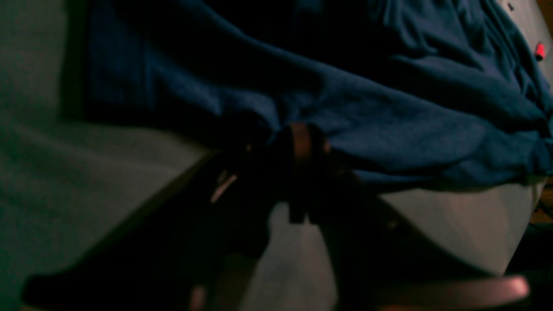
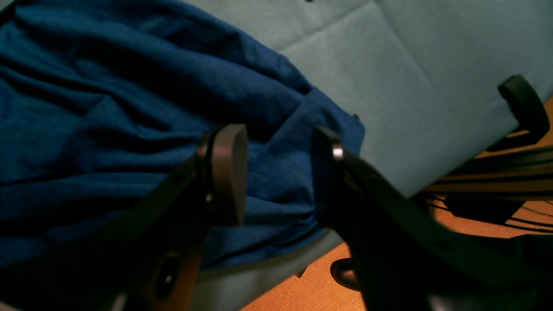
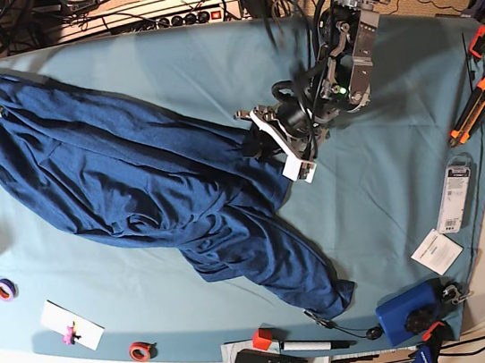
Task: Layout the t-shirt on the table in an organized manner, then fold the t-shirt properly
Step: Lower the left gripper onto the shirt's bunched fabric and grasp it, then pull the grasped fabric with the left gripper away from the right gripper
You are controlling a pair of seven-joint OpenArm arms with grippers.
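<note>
**Pinching one shirt edge, other jaws spread**

Left wrist: left gripper (image 1: 298,142), dim and blurred, seemingly pressed together on a fold of the t-shirt (image 1: 389,121).

Right wrist: right gripper (image 2: 278,172) spread apart over the shirt's corner at the table (image 2: 432,86) edge.

Base: shirt stretched diagonally across the table, rumpled; red tape roll (image 3: 141,350) near the front edge.
</note>
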